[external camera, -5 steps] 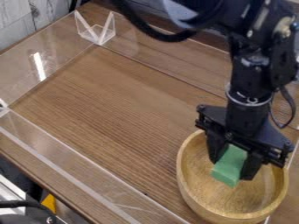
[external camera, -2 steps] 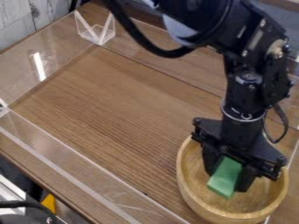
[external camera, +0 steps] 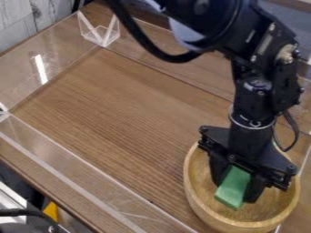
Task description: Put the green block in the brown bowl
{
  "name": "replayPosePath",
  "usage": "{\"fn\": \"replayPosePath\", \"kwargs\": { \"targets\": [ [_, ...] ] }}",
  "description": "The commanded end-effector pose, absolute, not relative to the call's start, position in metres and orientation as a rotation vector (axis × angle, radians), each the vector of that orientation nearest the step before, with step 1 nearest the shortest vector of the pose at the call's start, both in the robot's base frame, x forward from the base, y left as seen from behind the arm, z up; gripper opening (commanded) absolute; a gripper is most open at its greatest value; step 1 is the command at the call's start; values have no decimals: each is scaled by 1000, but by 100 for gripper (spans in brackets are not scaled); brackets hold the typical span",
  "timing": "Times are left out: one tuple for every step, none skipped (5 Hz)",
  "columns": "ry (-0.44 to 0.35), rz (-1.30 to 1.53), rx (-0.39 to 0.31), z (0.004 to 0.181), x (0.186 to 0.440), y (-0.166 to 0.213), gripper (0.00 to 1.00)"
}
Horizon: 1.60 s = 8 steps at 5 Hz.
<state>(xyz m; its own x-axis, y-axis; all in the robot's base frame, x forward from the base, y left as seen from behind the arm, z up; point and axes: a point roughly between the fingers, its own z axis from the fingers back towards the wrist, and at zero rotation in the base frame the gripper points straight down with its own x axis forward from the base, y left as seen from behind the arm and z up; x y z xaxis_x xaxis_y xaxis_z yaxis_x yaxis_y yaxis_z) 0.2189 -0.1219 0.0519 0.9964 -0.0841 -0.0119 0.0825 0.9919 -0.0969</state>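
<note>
Since the earlier frame the gripper (external camera: 245, 178) has come lower over the bowl, and the green block (external camera: 235, 188) now sits deeper inside the rim than it did a second ago. The jaws stand partly apart and are clamped on the block's upper end — their spacing matches the block's width, so the opening is set by the part held, not by a release. The block hangs upright, its lower end close to the floor of the brown bowl (external camera: 205, 209); whether it touches the wood cannot be told, because the view from above leaves the gap unclear. The gripper points straight down, which appears chosen to keep the fingers clear of the thick rim during descent. The bowl rests near the right front corner of the wooden table (external camera: 109, 109) — inside a clear plastic wall (external camera: 49, 173).
</note>
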Motion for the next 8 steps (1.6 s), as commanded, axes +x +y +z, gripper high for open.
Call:
{"fn": "replayPosePath", "kwargs": {
  "targets": [
    [-1,-78,-111,58,222,-123,100],
    [0,-70,-115,59,222,-120,100],
    [-2,-60,-118,60,222,-116,100],
    [-3,-50,-121,61,222,-112,100],
    [-5,-42,-122,62,222,-109,100],
    [-7,-33,-122,64,223,-104,100],
    [-9,-25,-120,67,223,-99,100],
    [-11,-17,-116,70,223,-94,100]
  ]
}}
